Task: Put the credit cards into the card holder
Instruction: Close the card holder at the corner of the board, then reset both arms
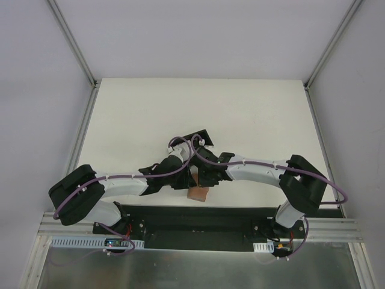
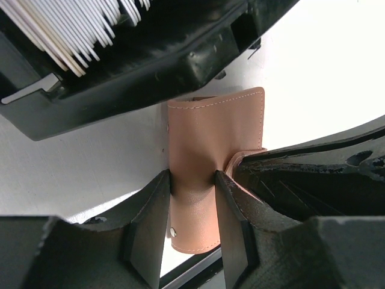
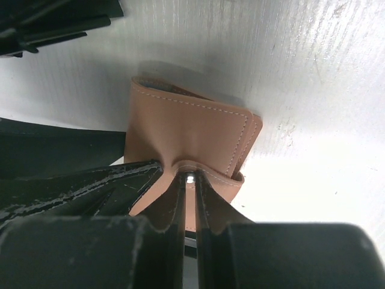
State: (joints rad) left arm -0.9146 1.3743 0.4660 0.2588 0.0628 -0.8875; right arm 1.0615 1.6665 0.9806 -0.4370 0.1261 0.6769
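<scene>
The tan card holder (image 1: 197, 194) lies near the table's front edge between both grippers. In the left wrist view the card holder (image 2: 213, 129) is between the fingers of my left gripper (image 2: 192, 177), which is partly open. In the right wrist view my right gripper (image 3: 190, 176) is shut on a thin flap of the card holder (image 3: 186, 129), with a metal snap showing between its fingertips. The right finger (image 2: 313, 180) shows at the holder's right side in the left wrist view. No light blue or grey credit cards are in view.
A black box frame (image 1: 197, 139) stands just behind the grippers. It fills the top of the left wrist view (image 2: 150, 66), with several white pieces (image 2: 72, 24) stacked in it. The white table (image 1: 252, 114) stretches beyond, and a black rail (image 1: 198, 214) runs along the front edge.
</scene>
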